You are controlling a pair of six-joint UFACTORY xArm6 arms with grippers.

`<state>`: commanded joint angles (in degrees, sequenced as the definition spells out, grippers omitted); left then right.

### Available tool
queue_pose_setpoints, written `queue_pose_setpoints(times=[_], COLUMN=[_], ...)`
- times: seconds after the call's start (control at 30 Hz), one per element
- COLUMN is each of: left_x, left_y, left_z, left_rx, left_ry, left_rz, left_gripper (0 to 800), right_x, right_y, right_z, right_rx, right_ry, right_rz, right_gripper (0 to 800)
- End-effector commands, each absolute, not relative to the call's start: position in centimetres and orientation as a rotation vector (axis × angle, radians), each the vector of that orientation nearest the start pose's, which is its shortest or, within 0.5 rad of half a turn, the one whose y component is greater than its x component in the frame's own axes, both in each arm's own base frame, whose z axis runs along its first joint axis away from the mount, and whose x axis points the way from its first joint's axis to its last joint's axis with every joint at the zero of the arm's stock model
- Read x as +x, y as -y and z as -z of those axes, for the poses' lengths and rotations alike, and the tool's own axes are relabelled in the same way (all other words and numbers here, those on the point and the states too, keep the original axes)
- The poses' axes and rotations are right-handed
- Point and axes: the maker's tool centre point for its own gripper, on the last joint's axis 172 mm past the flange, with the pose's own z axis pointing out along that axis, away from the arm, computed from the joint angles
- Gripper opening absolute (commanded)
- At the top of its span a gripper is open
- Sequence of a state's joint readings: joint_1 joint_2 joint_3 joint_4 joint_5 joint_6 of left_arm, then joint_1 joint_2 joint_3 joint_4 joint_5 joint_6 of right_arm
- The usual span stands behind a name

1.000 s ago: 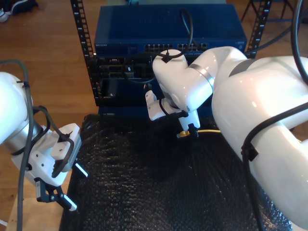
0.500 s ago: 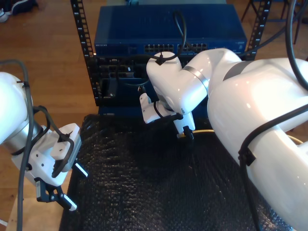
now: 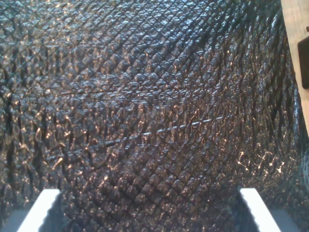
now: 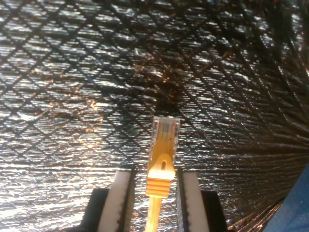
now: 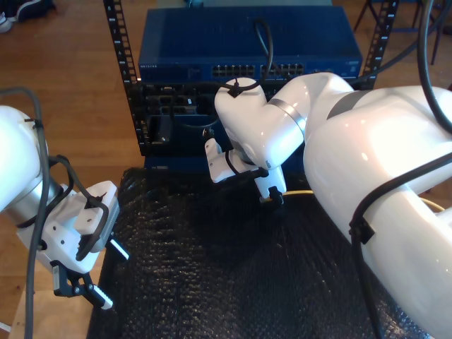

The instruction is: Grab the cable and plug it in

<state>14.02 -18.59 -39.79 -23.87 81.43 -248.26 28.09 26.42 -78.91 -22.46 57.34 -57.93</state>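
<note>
- Cable (image 4: 161,166): pale yellow, with a clear plug (image 4: 165,131) at its tip; in the second wrist view the yellow boot sits between the two white pads (image 4: 123,200) of my second gripper (image 4: 155,198), which is clamped on it, and the plug sticks out past the pads over the black quilted mat (image 4: 72,72).
- In the exterior view my second gripper (image 5: 274,198) hangs just above the mat (image 5: 212,282), a little right of frame centre, and the cable (image 5: 300,191) runs off toward the exterior view's right behind the white arm.
- Behind it, in the upper middle of the exterior view, stands a rack with a blue network switch (image 5: 247,42) showing a row of ports.
- My first gripper (image 3: 149,212) has its white fingertips (image 3: 41,210) set wide apart with nothing between them, over the same mat (image 3: 145,96).
- In the exterior view my first gripper (image 5: 85,289) sits at the lower left of the frame, beside the mat's edge.
</note>
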Motion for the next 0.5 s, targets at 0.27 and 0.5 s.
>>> queue_pose_setpoints(times=[0.27,0.5], left_x=[28.54,28.53], left_y=[3.49,3.5], left_z=[-18.18,-18.14], left_rx=[1.852,1.851], left_ry=[1.828,1.827], left_rz=[-0.228,-0.227], left_gripper=[800,800], right_x=[52.36,52.4], right_y=[-19.87,-19.83], right_z=[-8.79,-8.81], right_rx=[1.841,1.837], right_ry=[-2.165,-2.165], right_rz=[0.233,0.234], right_gripper=[220,166])
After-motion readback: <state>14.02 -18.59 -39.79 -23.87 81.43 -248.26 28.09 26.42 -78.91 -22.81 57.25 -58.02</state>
